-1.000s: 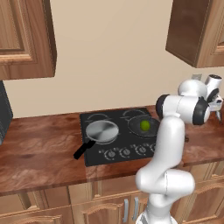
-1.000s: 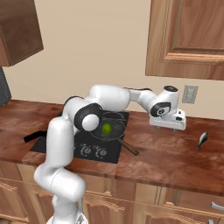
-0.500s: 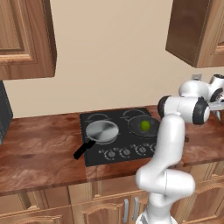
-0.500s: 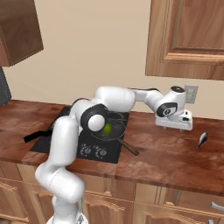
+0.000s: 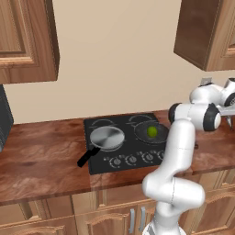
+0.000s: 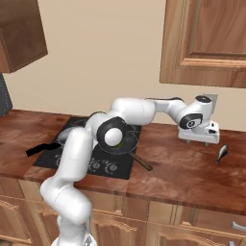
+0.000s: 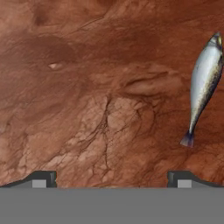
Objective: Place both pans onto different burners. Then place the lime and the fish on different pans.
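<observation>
Silver pan: steel, black handle; sits on the front left burner of the cooktop, handle pointing out over the cooktop's left edge toward the counter.
Dark pan: sits on the right side of the cooktop, partly behind the arm in the left base view; its handle reaches off the cooktop onto the counter in the right base view.
Lime: yellow-green, lying inside the dark pan.
Fish: silvery, slim, flat on the bare counter well right of the cooktop; in the hand view it lies near the right edge, tail toward the fingertips.
Gripper: stretched out to the right above the counter, just beside the fish and not touching it; jaws spread wide, nothing between them.
Burners: two rear rings visible as grey outlines behind the pans.
Knobs: row along the cooktop's front edge.
Cabinets: wooden wall units above, to either side.
</observation>
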Motion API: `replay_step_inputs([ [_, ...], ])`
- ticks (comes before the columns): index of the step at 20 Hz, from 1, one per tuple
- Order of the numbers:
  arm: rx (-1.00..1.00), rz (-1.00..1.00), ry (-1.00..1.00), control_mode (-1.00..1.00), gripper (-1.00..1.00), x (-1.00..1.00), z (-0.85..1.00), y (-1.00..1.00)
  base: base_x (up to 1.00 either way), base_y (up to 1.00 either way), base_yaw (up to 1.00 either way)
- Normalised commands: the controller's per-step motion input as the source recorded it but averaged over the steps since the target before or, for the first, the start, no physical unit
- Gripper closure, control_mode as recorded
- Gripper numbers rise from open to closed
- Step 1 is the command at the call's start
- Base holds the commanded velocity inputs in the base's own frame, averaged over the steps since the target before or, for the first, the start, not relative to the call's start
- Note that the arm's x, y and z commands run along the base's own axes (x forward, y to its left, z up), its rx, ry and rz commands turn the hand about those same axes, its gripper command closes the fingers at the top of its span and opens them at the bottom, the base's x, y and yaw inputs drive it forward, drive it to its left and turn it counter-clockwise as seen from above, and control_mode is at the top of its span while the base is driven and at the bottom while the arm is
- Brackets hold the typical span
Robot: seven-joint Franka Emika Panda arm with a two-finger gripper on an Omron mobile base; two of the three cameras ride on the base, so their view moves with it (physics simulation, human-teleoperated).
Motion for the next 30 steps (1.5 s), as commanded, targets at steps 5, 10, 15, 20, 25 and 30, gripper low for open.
replay_step_inputs([
  [5, 0.0, 0.0, 0.0, -1.0, -1.0, 0.04, 0.0, -0.25, 0.0, 0.0, 0.0],
  [10, 0.0, 0.0, 0.0, -1.0, -1.0, 0.05, 0.0, -0.13, 0.0, 0.0, 0.0],
  [15, 0.0, 0.0, 0.0, -1.0, -1.0, 0.07, -0.06, -0.01, 0.0, 0.0, 0.0],
  [20, 0.0, 0.0, 0.0, -1.0, -1.0, 0.04, -0.13, -0.09, 0.0, 0.0, 0.0],
  [25, 0.0, 0.0, 0.0, -1.0, -1.0, 0.02, -0.17, -0.11, 0.0, 0.0, 0.0],
  [30, 0.0, 0.0, 0.0, -1.0, -1.0, 0.0, -0.15, -0.16, 0.0, 0.0, 0.0],
])
